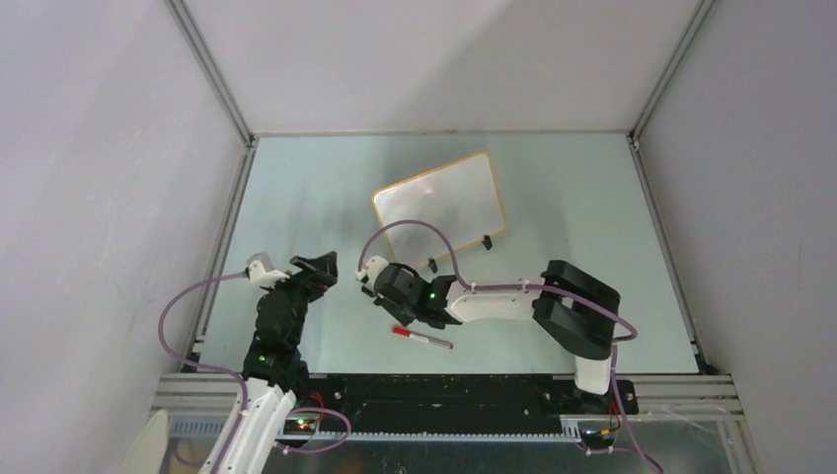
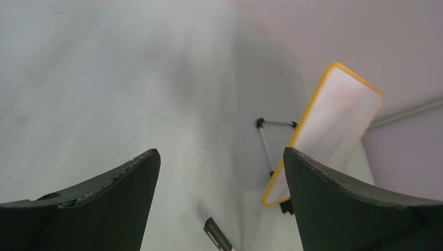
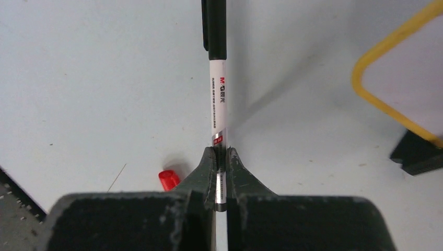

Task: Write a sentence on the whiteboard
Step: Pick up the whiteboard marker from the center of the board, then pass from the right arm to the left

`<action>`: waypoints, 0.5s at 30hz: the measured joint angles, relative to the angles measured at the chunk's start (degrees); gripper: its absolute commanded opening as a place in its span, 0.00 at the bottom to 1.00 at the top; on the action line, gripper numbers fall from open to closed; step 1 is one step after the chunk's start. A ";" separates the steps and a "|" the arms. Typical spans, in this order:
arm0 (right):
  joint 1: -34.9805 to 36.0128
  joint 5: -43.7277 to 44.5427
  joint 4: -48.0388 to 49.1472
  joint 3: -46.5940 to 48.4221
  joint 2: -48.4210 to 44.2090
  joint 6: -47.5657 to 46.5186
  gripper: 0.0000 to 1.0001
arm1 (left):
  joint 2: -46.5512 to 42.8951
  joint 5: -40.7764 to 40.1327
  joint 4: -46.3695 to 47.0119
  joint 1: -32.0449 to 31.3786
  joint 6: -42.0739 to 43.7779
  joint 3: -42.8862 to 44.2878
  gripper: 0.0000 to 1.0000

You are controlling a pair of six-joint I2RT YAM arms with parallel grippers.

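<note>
The whiteboard [image 1: 439, 202] stands tilted at mid-table on black clip feet, orange-framed; its face looks plain white and the sentence is not in view. My right gripper [image 1: 376, 280] hovers just in front of the board's near left corner [image 3: 412, 78]. It [image 3: 221, 151] is shut on a white marker [image 3: 219, 94] whose black cap points away from the wrist. My left gripper [image 1: 318, 267] is open to the left of it, nothing between its fingers [image 2: 220, 151]. From there I see the whiteboard [image 2: 339, 125] at a slant and the marker's black end [image 2: 217, 234].
A second marker with a red cap [image 1: 422, 339] lies on the table under the right arm, its red end [image 3: 168, 179] beside my right fingers. A black clip foot [image 3: 418, 151] sits close on the right. Enclosure walls ring the table.
</note>
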 measured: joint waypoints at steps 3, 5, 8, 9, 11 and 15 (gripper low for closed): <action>-1.31 -1.46 -0.63 0.00 -3.26 0.39 0.00 | 2.27 3.82 3.78 0.00 -1.53 0.00 0.95; -2.38 -2.91 -0.63 0.00 -6.34 0.94 0.00 | 4.26 6.84 5.33 0.00 -4.39 0.00 0.94; -3.78 -5.09 -0.50 -0.26 -10.69 2.03 0.00 | 7.52 11.45 7.76 0.00 -9.46 0.00 0.86; -4.07 -5.92 -0.35 -0.61 -12.04 2.45 0.00 | 8.41 12.74 8.28 0.00 -10.93 0.00 0.82; -4.37 -7.52 -0.37 -1.51 -14.62 3.41 0.00 | 10.21 15.67 9.38 0.00 -13.79 0.00 0.77; -4.42 -10.49 -0.46 -2.38 -17.59 5.07 0.00 | 12.87 21.11 10.71 0.00 -18.62 0.28 0.69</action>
